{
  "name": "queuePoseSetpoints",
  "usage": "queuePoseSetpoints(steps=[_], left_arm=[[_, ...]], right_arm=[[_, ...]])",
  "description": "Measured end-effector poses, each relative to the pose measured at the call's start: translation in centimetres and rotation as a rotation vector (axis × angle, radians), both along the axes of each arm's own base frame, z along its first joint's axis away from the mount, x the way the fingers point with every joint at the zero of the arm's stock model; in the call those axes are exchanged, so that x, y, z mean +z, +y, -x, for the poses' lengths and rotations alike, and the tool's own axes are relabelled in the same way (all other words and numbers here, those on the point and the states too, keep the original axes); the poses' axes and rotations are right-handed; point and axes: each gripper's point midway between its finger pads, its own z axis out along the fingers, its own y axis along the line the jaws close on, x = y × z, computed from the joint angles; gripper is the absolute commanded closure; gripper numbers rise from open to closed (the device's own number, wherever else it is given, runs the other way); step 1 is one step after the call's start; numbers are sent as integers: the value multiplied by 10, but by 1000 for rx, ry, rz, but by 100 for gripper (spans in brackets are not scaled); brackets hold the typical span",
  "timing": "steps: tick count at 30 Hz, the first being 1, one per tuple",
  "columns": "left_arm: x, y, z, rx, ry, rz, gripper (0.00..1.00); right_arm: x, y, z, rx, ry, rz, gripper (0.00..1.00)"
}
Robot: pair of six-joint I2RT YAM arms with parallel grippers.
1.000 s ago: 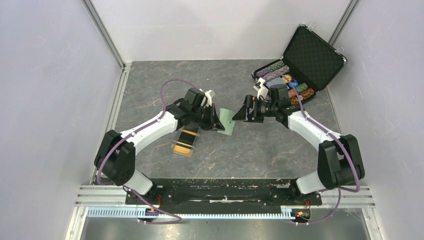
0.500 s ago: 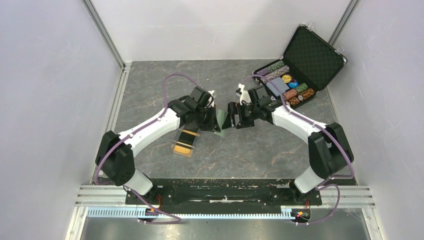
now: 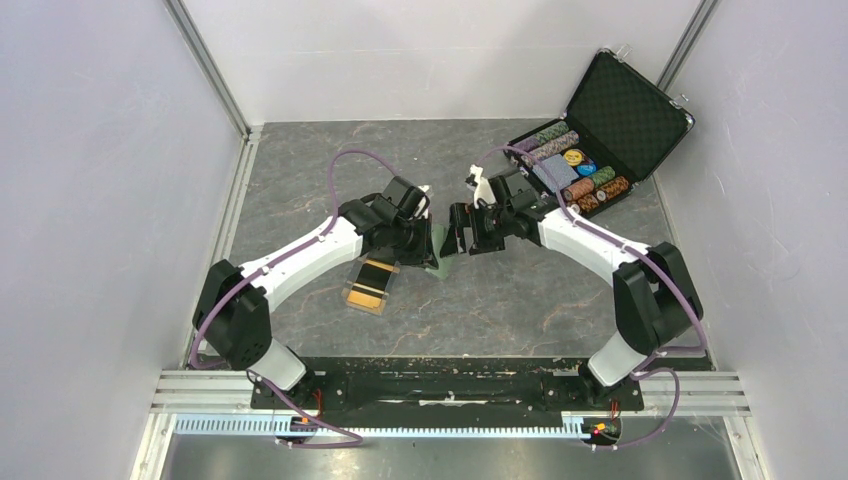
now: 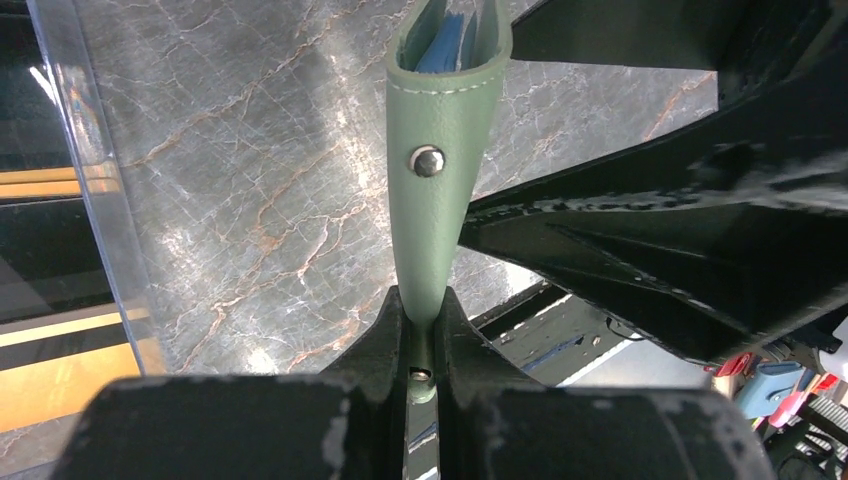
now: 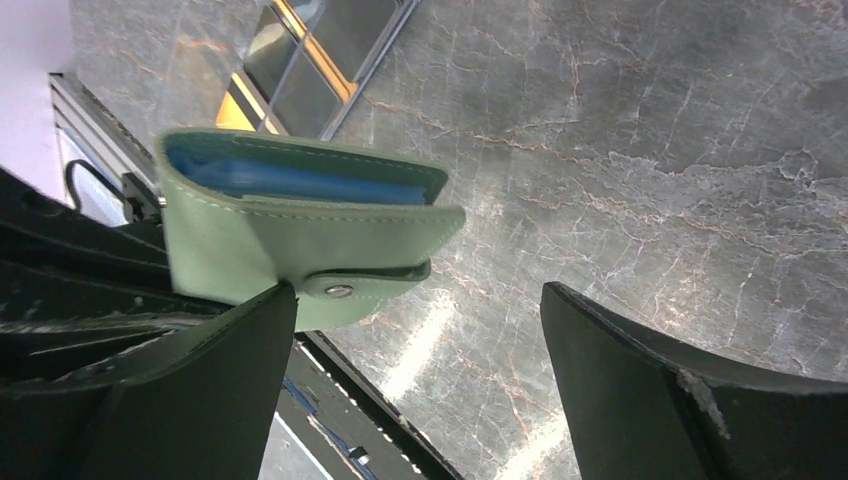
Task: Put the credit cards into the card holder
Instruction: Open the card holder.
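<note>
change: right tool (image 5: 418, 325) has moved in beside the holder (image 4: 440, 150) — fingers spread wide | left tool (image 4: 422, 312) pinches holder's edge, up off the surface (image 5: 650, 150) | cards (image 3: 368, 282) lie by left arm — none in; holder looks shut, likely needs opening next

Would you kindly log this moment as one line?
left gripper: shut on card holder | right gripper: open beside it | credit cards: ungripped

table (image 3: 520, 300): grey marbled | clear tray (image 4: 100, 200) with credit cards (image 3: 368, 290) left of centre | open chip case (image 3: 625, 110) far right
</note>
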Motion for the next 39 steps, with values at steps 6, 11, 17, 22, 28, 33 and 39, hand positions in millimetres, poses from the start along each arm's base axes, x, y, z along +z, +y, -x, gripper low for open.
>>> queuePoseSetpoints(steps=[6, 11, 17, 22, 28, 33, 39], left_arm=[[-3, 2, 0, 5, 6, -15, 98], [-5, 2, 0, 5, 10, -20, 98], [-10, 4, 3, 4, 19, -28, 98], [-14, 8, 3, 16, 18, -51, 98], [-19, 10, 4, 18, 31, -66, 98], [-22, 10, 4, 17, 39, -72, 98], [-22, 11, 5, 17, 42, -75, 98]], right_arm=[[-20, 0, 7, 11, 36, 81, 15], [-36, -14, 7, -32, 42, 199, 18], [-39, -23, 2, -54, 24, 243, 7], [-23, -14, 0, -20, -23, 180, 2], [7, 4, -2, 22, -96, 52, 3], [-4, 7, -2, 23, -67, 49, 8], [-24, 9, -1, 20, -19, 73, 13]])
